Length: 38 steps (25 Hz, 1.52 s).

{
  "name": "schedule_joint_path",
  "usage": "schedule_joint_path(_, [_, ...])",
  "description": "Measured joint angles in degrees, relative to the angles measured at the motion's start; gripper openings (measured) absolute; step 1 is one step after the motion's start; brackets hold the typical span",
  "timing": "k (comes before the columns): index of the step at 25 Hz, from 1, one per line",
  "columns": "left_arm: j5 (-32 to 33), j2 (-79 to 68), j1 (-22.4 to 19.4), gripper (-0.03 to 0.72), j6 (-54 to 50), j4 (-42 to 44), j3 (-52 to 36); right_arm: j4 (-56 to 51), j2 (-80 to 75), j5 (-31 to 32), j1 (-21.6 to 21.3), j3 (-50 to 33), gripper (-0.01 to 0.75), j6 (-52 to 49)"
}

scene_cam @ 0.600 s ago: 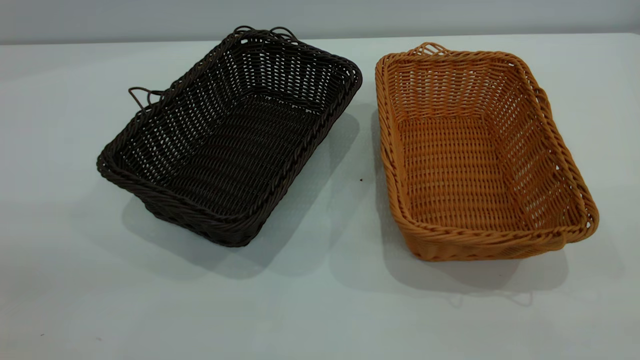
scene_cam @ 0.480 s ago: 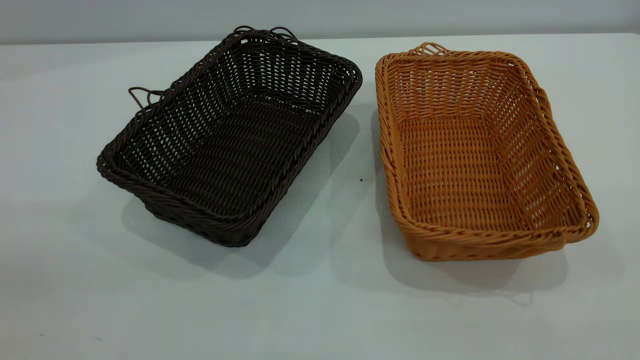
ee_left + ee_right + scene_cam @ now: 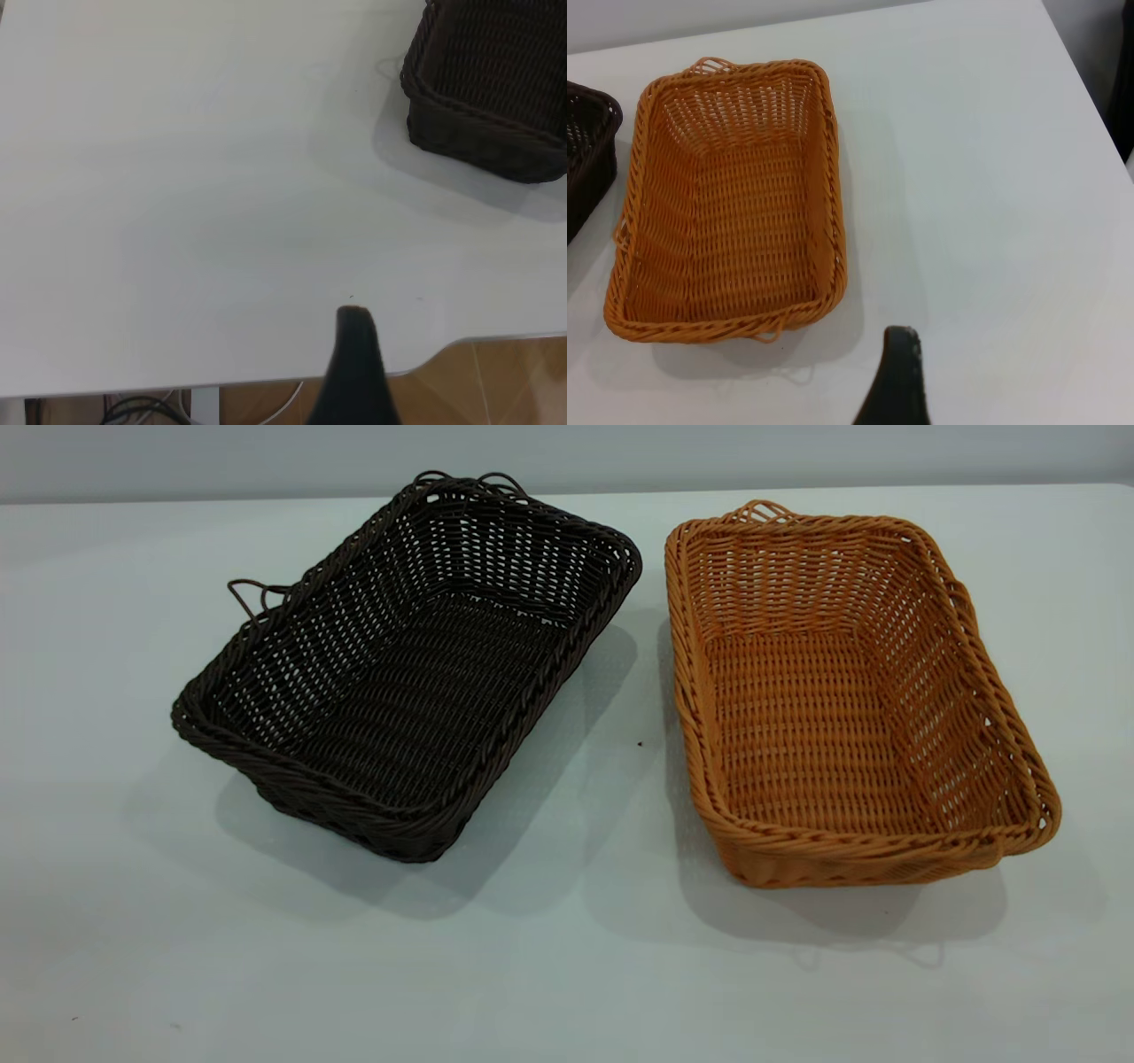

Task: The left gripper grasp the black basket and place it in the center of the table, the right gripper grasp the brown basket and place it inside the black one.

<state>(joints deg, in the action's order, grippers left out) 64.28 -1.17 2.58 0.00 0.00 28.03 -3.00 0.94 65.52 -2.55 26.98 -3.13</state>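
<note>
The black basket (image 3: 416, 664) stands on the table (image 3: 567, 957) at the left, turned at an angle, with wire loops at its far rim. The brown basket (image 3: 842, 700) stands to its right, a narrow gap apart. Both are empty. Neither arm shows in the exterior view. In the left wrist view a dark part of my left gripper (image 3: 354, 363) hangs over the table's edge, well away from the black basket's corner (image 3: 487, 97). In the right wrist view a dark part of my right gripper (image 3: 897, 376) is over bare table, just beside the brown basket (image 3: 731, 204).
The table's edge and a wooden floor (image 3: 496, 381) with cables show in the left wrist view. The black basket's end (image 3: 589, 142) shows beside the brown one in the right wrist view. A grey wall (image 3: 567, 452) runs behind the table.
</note>
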Motion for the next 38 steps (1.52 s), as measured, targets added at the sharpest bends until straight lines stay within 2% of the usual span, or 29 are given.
schedule_joint_path(18, [-0.1, -0.2, 0.0, 0.529, 0.0, 0.0, 0.0, 0.0, 0.0, 0.0, 0.0, 0.0, 0.584, 0.0])
schedule_joint_path(22, [-2.3, -5.3, 0.0, 0.529, 0.0, 0.0, 2.4, -0.1, 0.0, -0.1, 0.0, 0.0, 0.584, 0.0])
schedule_joint_path(26, [-8.0, -16.9, 0.0, 0.529, 0.0, 0.0, 6.0, -0.5, 0.0, -0.1, 0.0, 0.0, 0.584, 0.0])
schedule_joint_path(33, [-27.4, -41.5, 0.0, 0.529, 0.9, 0.0, 8.6, -2.5, 0.0, -0.1, 0.0, 0.0, 0.584, -0.2])
schedule_joint_path(38, [-38.7, -60.1, 0.2, 0.529, 1.0, -1.3, 14.7, -2.6, 0.0, -0.2, 0.0, 0.0, 0.584, -0.2])
